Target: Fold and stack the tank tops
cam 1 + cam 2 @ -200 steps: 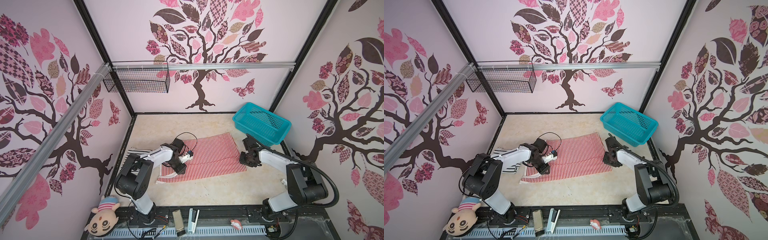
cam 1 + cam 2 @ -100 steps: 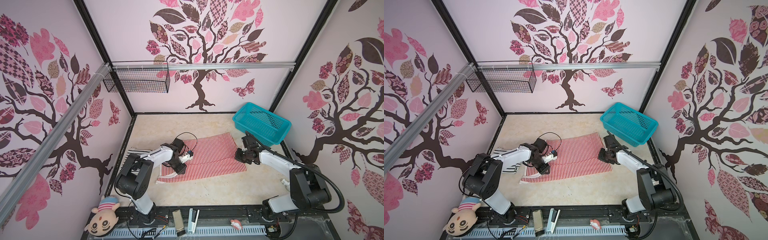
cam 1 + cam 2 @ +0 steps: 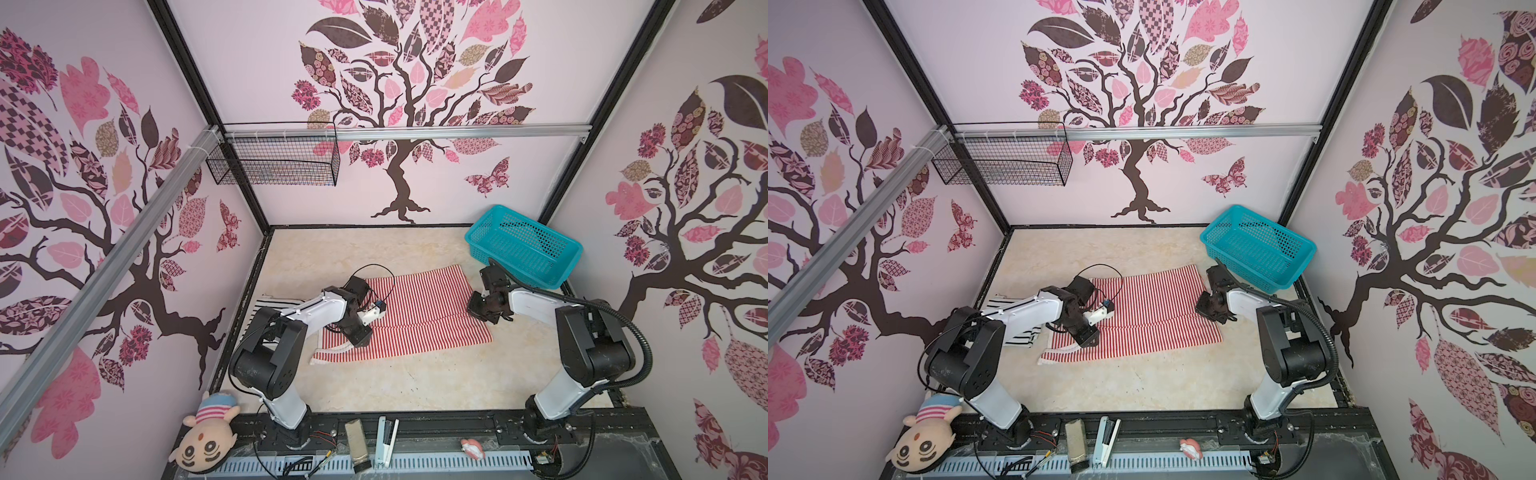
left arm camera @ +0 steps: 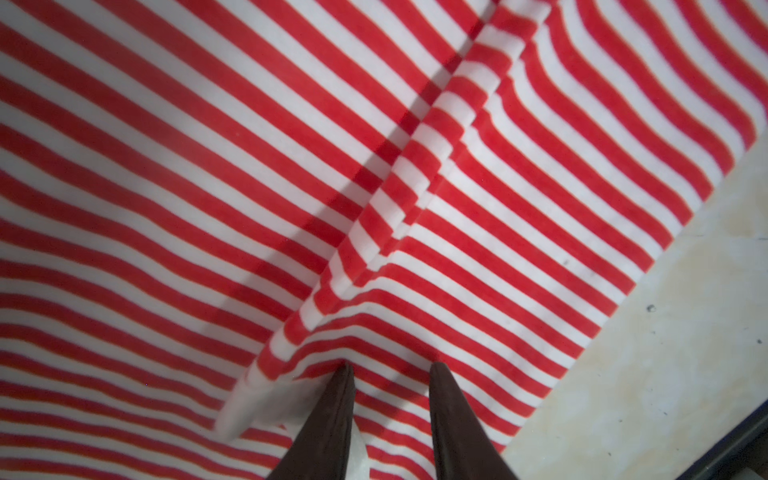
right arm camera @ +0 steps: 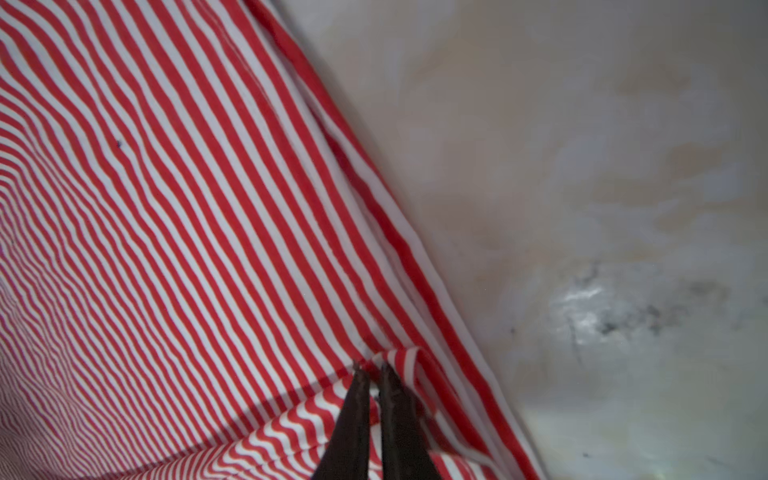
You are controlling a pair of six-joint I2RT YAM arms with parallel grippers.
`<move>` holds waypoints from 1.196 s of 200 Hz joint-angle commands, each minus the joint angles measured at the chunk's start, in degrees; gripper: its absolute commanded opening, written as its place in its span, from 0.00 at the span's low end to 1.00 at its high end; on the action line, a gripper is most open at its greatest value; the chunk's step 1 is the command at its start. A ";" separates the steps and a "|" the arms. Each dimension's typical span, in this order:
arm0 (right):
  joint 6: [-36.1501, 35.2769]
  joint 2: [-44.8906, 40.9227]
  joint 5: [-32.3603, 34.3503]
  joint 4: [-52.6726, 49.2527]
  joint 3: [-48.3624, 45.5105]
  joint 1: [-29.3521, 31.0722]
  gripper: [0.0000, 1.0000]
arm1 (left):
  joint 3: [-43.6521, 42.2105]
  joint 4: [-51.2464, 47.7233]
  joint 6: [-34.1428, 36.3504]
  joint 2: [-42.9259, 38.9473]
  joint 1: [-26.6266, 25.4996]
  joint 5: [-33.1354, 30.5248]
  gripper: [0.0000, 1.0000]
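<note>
a: from where is the whole cell viewed?
b: from high above the front edge, tilted down; the table (image 3: pixel 374 249) is shown almost identically in both top views, from afar.
a: and the wrist views?
b: each is aimed along the left gripper (image 4: pixel 388 368) or right gripper (image 5: pixel 371 368), very close to the red-and-white tank top (image 4: pixel 208 166), which is shared with the top views.

The pale marbled table (image 3: pixel 374 257) bears a red top (image 3: pixel 419 307) spread flat at its middle, a black-and-white top (image 3: pixel 1017 334) just beside that top's left end, and a teal basket (image 3: pixel 523 245) near its far right corner.
</note>
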 commanded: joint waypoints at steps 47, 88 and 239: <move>6.86 -5.53 1.30 1.14 -11.21 -0.01 0.29 | -0.97 -0.54 0.92 1.88 0.28 -4.01 0.35; 10.66 -18.90 5.01 -4.03 -18.88 -0.01 0.33 | -2.17 -3.56 3.70 0.30 0.12 0.31 0.35; 7.58 -20.36 0.68 -6.34 -8.63 6.31 0.37 | 8.35 -5.88 2.14 -0.15 -0.41 4.76 0.36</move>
